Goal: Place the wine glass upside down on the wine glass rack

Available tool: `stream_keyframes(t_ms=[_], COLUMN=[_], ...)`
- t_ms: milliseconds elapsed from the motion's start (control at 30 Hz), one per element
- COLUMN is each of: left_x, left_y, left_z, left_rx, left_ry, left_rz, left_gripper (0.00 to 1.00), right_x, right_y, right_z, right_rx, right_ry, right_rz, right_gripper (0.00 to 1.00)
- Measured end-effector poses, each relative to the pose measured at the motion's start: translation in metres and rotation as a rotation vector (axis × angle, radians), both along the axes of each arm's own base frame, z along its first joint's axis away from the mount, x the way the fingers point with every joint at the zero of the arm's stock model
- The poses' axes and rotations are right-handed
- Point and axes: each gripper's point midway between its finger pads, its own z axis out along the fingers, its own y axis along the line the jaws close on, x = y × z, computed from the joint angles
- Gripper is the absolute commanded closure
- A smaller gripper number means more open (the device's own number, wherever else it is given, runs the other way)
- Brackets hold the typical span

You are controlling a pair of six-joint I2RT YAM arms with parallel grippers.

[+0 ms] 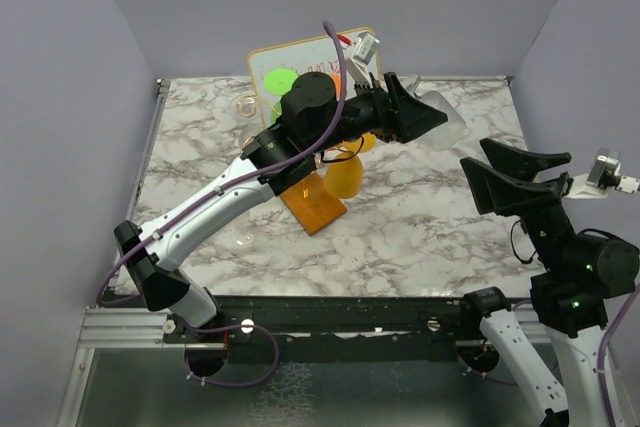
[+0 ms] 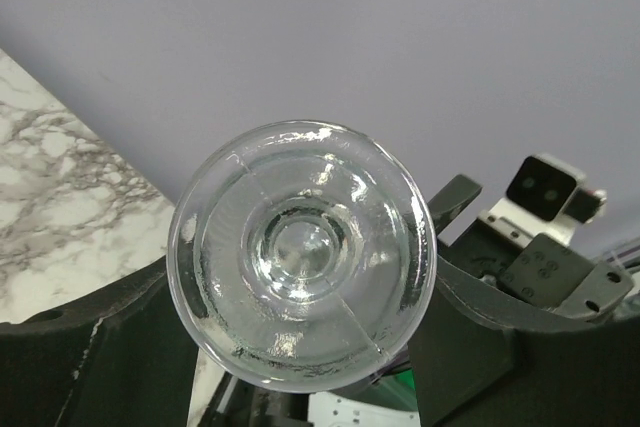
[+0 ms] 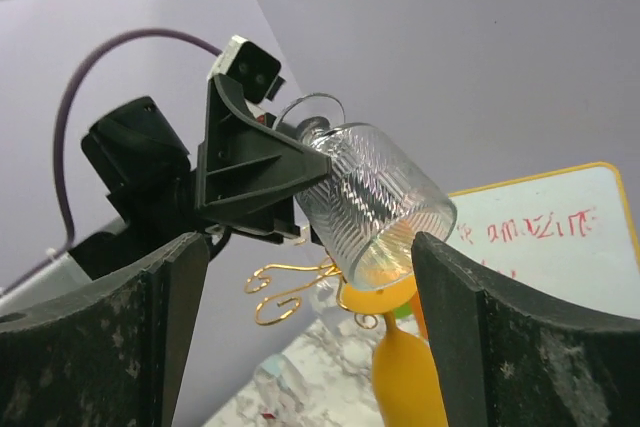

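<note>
My left gripper (image 1: 425, 117) is shut on a clear ribbed wine glass (image 1: 445, 119) and holds it tilted in the air, right of the wine glass rack. In the left wrist view the glass's round foot (image 2: 300, 252) fills the gap between my fingers (image 2: 90, 347). The rack has an orange-brown wooden base (image 1: 318, 209); its gold curled arms (image 3: 290, 287) show in the right wrist view, below the held glass (image 3: 375, 197). An orange wine glass (image 1: 345, 179) hangs upside down on it. My right gripper (image 1: 475, 154) is open and empty, to the right of the held glass.
A framed whiteboard (image 1: 300, 62) with a green spot leans at the back behind the rack. A clear glass (image 1: 245, 105) lies on the marble table (image 1: 420, 237) at the back left. Grey walls close in the sides and back.
</note>
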Motion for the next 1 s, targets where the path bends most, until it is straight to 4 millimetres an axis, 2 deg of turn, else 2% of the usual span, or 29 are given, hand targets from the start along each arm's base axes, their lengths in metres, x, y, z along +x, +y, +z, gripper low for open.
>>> stream_keyframes(t_ms=[200, 433, 567, 733, 1000], left_x=[-0.015, -0.025, -0.031, -0.038, -0.044], left_y=[0.018, 0.022, 0.023, 0.025, 0.028], left_z=[-0.001, -0.015, -0.022, -0.020, -0.018], left_rx=[0.086, 0.175, 0.212, 0.222, 0.250], left_ry=[-0.097, -0.132, -0.139, -0.165, -0.223], left_rz=[-0.014, -0.060, -0.096, -0.133, -0.162], left_gripper=[0.86, 0.86, 0.86, 0.86, 0.86], right_x=[-0.001, 0.015, 0.024, 0.034, 0.035], right_y=[0.013, 0.038, 0.047, 0.058, 0.071], right_z=[0.004, -0.012, -0.017, -0.035, -0.064], right_rx=[-0.285, -0.560, -0.640, -0.704, -0.718], right_ry=[-0.010, -0.047, -0.058, -0.046, -0.011], right_rz=[-0.008, 0.094, 0.140, 0.223, 0.352], right_gripper=[0.09, 0.07, 0.07, 0.08, 0.21])
